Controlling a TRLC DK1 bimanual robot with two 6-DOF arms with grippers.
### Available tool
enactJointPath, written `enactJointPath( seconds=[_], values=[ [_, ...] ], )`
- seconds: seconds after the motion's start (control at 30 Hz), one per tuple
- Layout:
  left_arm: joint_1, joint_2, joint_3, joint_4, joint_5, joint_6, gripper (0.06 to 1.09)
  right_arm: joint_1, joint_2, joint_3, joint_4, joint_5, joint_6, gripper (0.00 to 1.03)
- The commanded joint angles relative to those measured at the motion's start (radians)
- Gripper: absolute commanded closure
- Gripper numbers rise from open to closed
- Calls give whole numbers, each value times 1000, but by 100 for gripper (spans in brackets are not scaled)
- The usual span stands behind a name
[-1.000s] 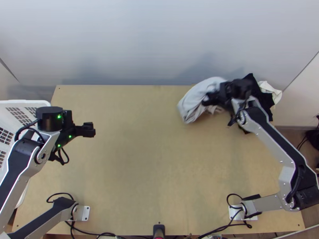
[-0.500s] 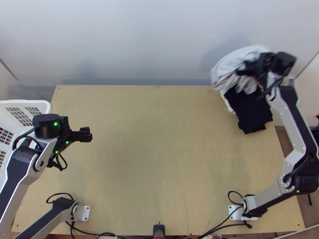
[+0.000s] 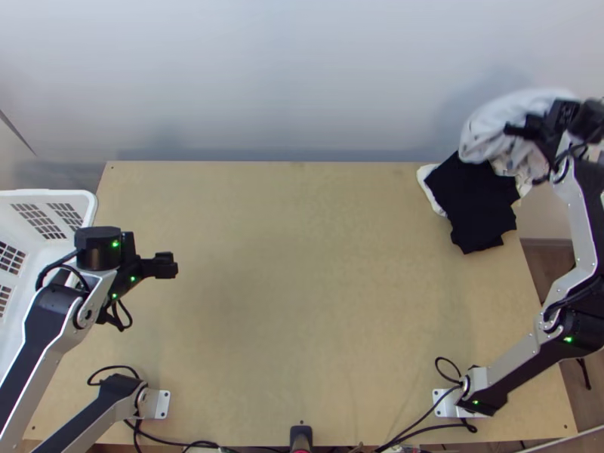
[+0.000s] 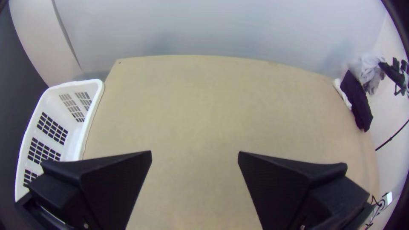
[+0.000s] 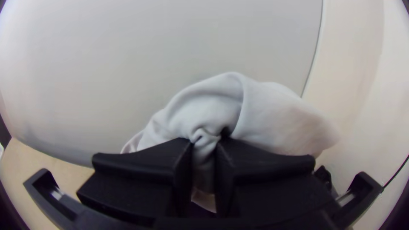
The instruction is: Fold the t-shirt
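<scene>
Far right, my right gripper pinches the bunched shirt, likely light, limp, best retaken at the shoulders; left gripper parted

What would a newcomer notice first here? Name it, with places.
First, the pale grey cloth, bunched in the closed jaws of the right gripper near the far right corner of the table. Next, the black cloth at that same corner, stark against the light wood, and the white basket at the left edge.
</scene>
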Motion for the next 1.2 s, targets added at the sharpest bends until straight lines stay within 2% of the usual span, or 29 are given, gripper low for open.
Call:
enactJointPath(
  seconds=[0.0,0.3,0.53,0.7,0.73,0.77,0.8,0.83,0.87,1.0,1.17],
  values=[
    [-4,-46,-53,4,1,-15,10,-43,-84,-354,86,-4,-44,100],
    [-4,-124,-93,-27,2,-15,10,-44,-176,-698,116,-2,-96,100],
    [-5,-156,-109,-50,4,-26,10,-54,-197,-817,116,-4,-141,100],
    [-4,-175,-101,-68,4,-26,10,-37,-288,-856,116,-4,-150,100],
    [-4,-178,-96,-73,4,-25,10,-37,-303,-856,116,-4,-158,95],
    [-4,-181,-93,-76,4,-25,10,-38,-326,-857,116,-4,-158,75],
    [-4,-183,-89,-80,4,-23,10,-44,-349,-857,116,-4,-158,43],
    [-4,-186,-87,-83,4,-23,10,-46,-366,-849,116,-7,-158,16],
    [-4,-190,-89,-85,4,-23,10,-46,-381,-837,104,-8,-158,3],
    [-4,-207,-96,-88,4,-23,10,-47,-509,-817,38,-14,-171,3],
    [-4,-241,-121,-90,4,-23,10,-44,-711,-836,-223,-62,-220,3]
  ],
)
